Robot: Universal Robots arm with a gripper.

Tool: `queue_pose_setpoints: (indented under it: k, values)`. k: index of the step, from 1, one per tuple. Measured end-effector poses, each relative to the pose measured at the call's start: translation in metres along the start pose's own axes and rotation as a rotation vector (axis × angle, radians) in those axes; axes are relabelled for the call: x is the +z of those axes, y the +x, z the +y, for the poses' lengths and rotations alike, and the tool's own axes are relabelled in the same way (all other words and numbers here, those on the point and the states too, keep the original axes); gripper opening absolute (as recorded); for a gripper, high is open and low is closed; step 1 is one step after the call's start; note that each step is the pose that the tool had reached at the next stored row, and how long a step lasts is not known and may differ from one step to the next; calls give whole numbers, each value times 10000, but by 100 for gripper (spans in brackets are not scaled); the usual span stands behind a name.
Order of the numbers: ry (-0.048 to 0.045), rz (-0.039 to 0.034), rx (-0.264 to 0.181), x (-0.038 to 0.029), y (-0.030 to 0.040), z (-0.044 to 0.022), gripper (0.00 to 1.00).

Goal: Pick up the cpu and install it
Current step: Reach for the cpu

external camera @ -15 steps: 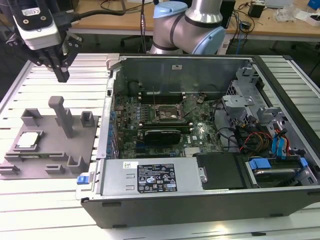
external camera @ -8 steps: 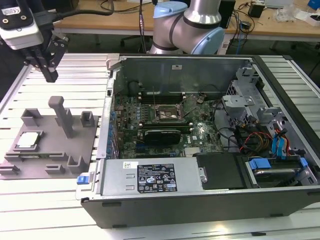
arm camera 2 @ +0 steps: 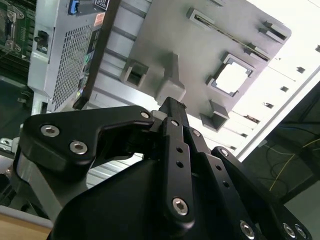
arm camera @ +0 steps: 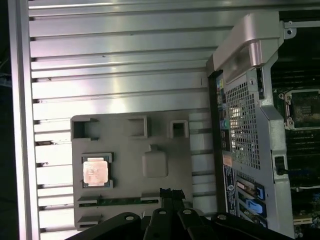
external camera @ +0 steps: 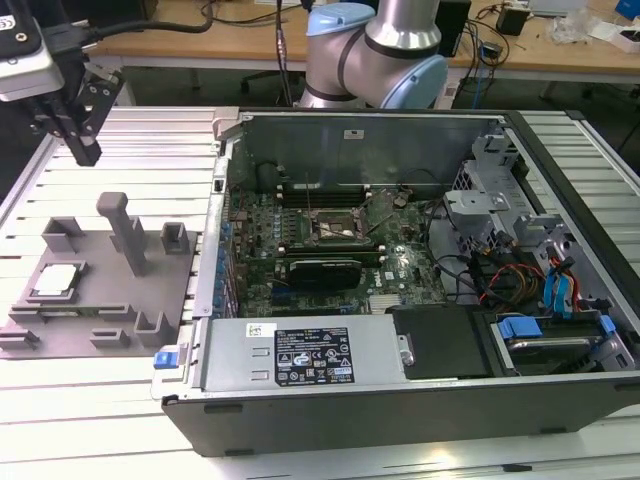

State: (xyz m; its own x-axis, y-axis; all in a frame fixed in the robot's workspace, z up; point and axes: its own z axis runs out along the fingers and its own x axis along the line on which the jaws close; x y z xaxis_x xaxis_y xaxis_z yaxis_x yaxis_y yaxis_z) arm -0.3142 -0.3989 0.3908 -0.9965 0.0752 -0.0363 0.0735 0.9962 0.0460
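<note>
The gripper (external camera: pixel 87 153) hangs above the slatted table (external camera: pixel 60 420), over the far edge of the grey fixture plate (external camera: pixel 100 268) and well clear of it. Its fingers (arm camera: pixel 166 193) are together, with nothing between them. The cpu (external camera: pixel 57 280) lies flat in a square recess of that plate (silver top up), towards the exterior view's left. The open computer case (external camera: pixel 300 400) stands just beside the plate, and its motherboard socket (external camera: pixel 335 228) is bare.

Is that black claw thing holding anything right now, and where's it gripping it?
Nothing. The tool hangs empty above the grey fixture plate, and the cpu lies in its recess there.
</note>
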Motion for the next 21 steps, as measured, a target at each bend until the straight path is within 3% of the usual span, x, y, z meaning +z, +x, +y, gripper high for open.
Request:
queue_pose_setpoints:
  k: [10,21]
  values:
    - [0,-1,0,137,267,-26,11]
    - [-1,-1,0,347,559,-63,11]
